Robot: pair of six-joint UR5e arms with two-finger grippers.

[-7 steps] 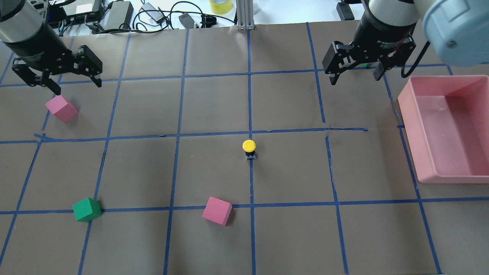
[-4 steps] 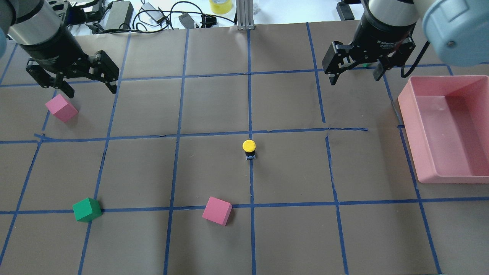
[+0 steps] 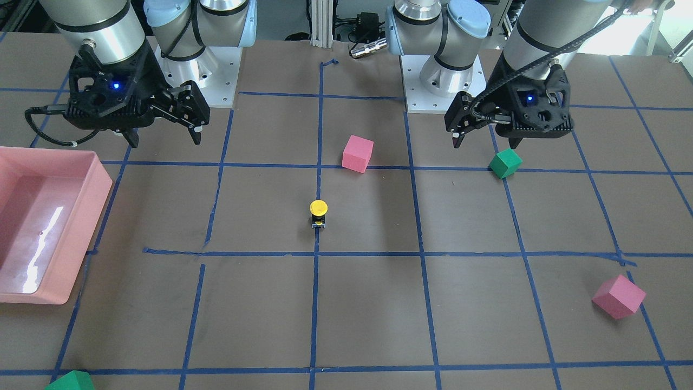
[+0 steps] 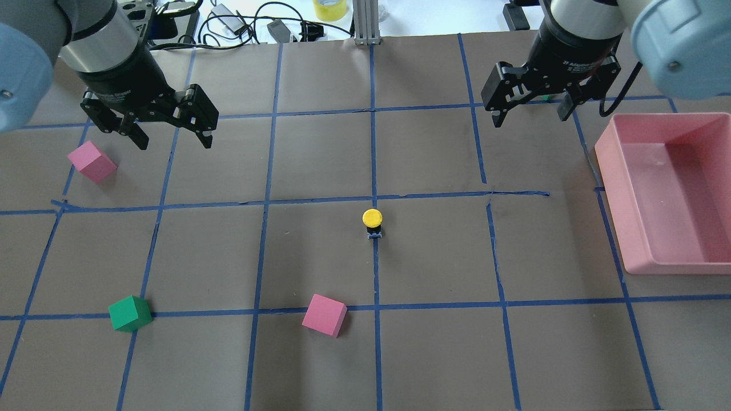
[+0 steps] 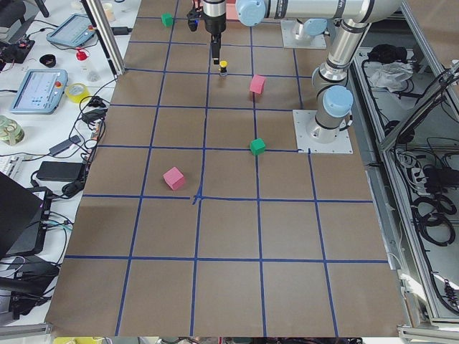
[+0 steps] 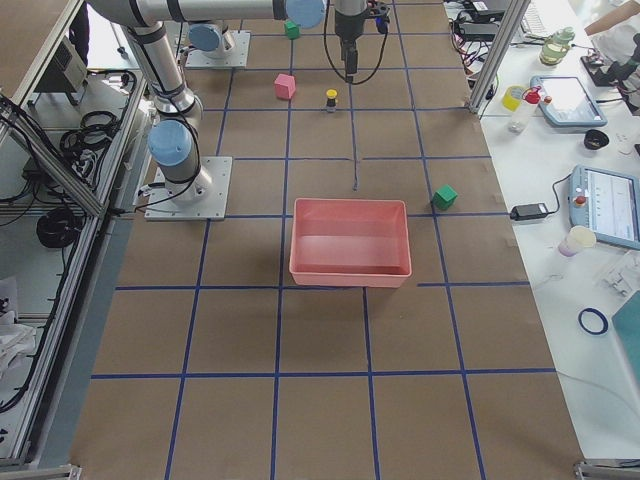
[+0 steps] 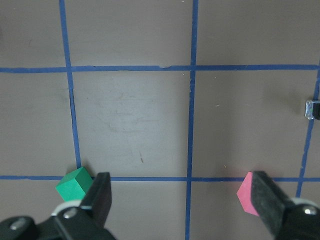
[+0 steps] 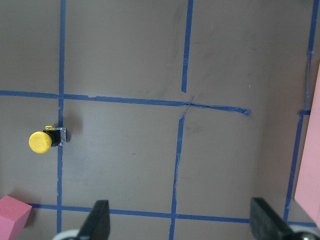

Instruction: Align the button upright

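Overhead exterior: button (image 4: 372,222) is standing cap-up on the desk (image 4: 434,354), well left of the tray (image 4: 614,200); left fingers (image 4: 140,138) and right fingers (image 4: 498,117) are hanging wide open, empty, beyond it, about equally far.

Bright, diffuse light fills every view, so the button (image 4: 372,220) and the pink cube (image 4: 324,315) throw only faint, soft shadows on the matte brown table (image 4: 320,160). In the front-facing view a white streak of glare lies in the pink bin (image 3: 16,216) at 9 o'clock; overhead, the bench (image 4: 434,17) at 12 o'clock is blown out white and the right arm's blue joint (image 4: 679,40) at 2 o'clock is blurred.
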